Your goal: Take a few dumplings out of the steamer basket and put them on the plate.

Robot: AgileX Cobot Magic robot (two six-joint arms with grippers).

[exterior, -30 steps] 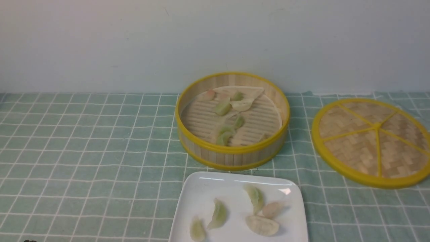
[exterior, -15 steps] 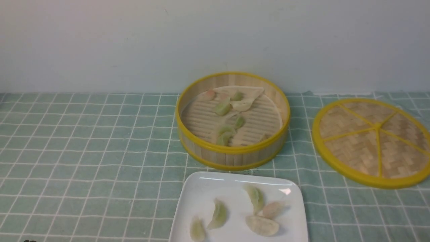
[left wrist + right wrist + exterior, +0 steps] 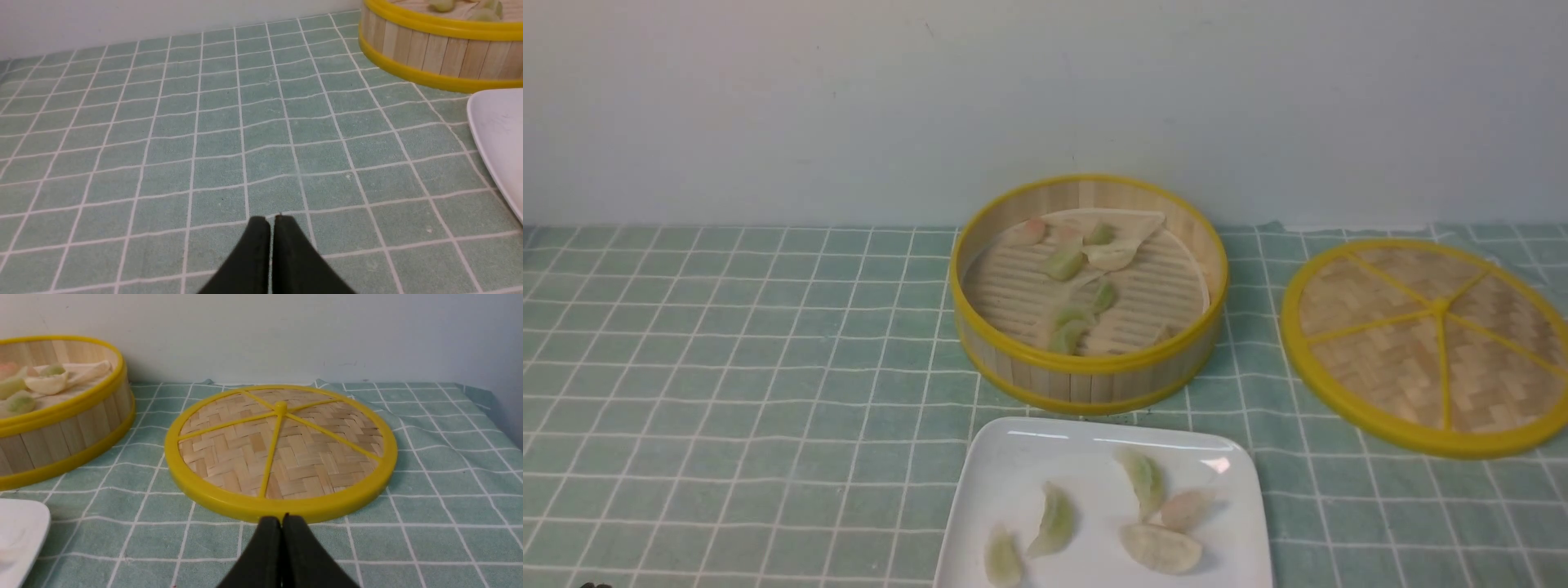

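1. I work at a staged tabletop made up as a dining setting, not a true kitchen: a green checked cloth (image 3: 727, 367) covers the table up to a bare pale wall (image 3: 849, 98).
2. Tableware marks it: a bamboo steamer basket (image 3: 1086, 380), its woven lid (image 3: 1421, 359), a white plate (image 3: 1005, 490) with dumplings (image 3: 1160, 545).

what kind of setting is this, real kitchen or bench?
Likely a staged tabletop, not a real kitchen: green checked tablecloth against a bare wall, holding only a steamer basket, its lid and a plate of dumplings.
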